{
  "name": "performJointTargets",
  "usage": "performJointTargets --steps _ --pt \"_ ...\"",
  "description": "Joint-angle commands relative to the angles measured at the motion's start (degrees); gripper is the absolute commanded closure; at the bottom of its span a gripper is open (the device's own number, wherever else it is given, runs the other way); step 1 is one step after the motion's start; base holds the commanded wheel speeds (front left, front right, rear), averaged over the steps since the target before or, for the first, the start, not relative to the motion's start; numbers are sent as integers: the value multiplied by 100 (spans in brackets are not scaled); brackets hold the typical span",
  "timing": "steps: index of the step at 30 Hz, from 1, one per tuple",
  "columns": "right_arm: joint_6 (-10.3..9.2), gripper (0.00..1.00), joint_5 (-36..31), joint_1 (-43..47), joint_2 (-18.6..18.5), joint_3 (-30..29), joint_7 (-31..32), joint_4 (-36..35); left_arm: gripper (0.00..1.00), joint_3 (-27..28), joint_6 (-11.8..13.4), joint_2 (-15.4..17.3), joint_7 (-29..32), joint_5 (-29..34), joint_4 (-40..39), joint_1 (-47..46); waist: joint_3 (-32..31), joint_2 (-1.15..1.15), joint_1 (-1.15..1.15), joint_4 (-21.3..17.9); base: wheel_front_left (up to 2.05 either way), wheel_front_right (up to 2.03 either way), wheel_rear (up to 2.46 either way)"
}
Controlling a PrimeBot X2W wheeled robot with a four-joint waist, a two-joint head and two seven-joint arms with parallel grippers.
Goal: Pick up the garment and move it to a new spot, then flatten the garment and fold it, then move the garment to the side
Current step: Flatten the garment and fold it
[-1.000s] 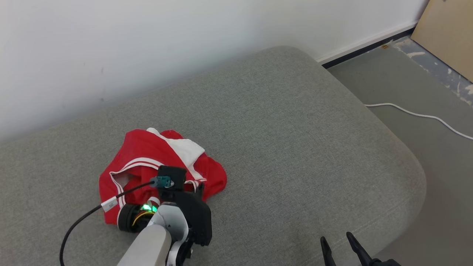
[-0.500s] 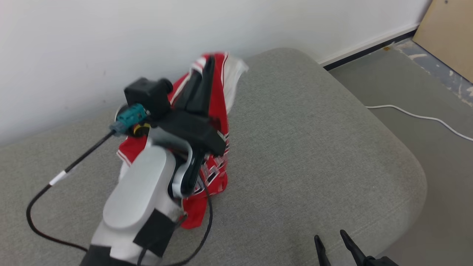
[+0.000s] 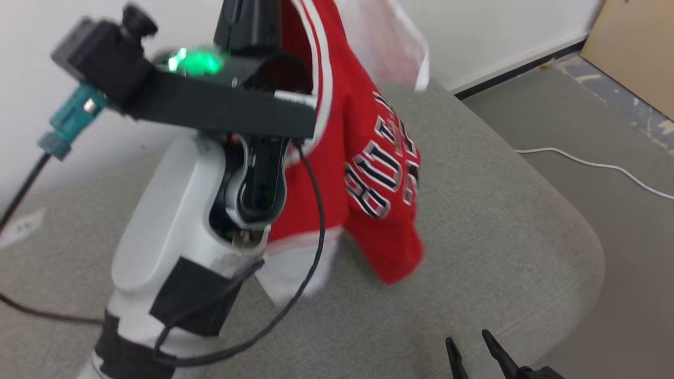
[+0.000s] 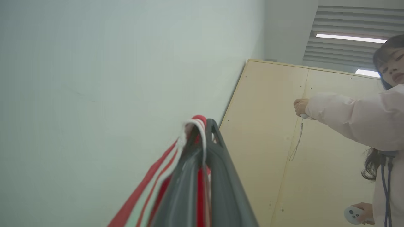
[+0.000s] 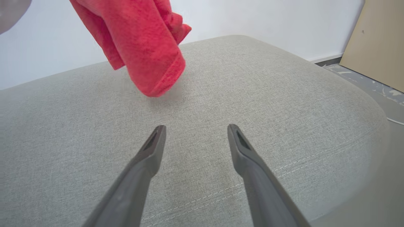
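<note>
Over one grey sofa (image 3: 500, 221), one red jersey (image 3: 368, 173) hung lifted; a second before, it lay crumpled on the seat. Pick-up looked done, with the move to a new spot due next. Two hands: left hand (image 4: 202, 129) raised, pinching the jersey's trim; right hand (image 3: 467, 338) spread, idle, low.

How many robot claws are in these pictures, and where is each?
2. The left claw is up high, shut on the red garment; the right claw is open, low over the grey cushion.
</note>
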Motion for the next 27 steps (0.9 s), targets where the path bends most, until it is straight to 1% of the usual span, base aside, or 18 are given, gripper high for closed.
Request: performJointTargets --steps 1,2,5,6,8,12,15,20,27 --pt "-15 0 60 7 -7 -3 -5 -7 100 87 80 6 -14 -180 19 459 33 0 0 268 0 0 0" --pt "-15 0 64 27 -5 -34 -5 -15 100 119 108 11 -15 -212 60 609 44 0 0 400 0 0 0" --pt "-15 0 69 49 -5 -36 -5 -26 100 227 136 3 -15 53 326 1220 74 0 0 790 0 0 0" --pt "-15 0 69 49 -5 -36 -5 -26 100 227 136 3 -15 53 326 1220 74 0 0 790 0 0 0" --pt "-15 0 55 40 -6 -28 -5 -26 100 403 192 6 -16 158 617 1742 84 0 0 1055 0 0 0" --pt "-15 0 5 13 -6 13 -5 -43 100 928 241 36 -16 432 1081 2704 84 0 0 1515 0 0 0" --pt "-15 0 -13 4 -6 44 -5 -37 100 1365 262 110 -17 589 1426 3256 79 0 0 1756 0 0 0" --pt "-15 0 -35 -1 -7 100 -5 -14 100 1971 138 125 -18 810 1830 3666 70 0 0 1924 0 0 0" --pt "-15 0 -69 -54 -8 87 -5 -19 100 2539 74 184 -18 1154 2274 3873 134 0 0 1800 0 0 0"
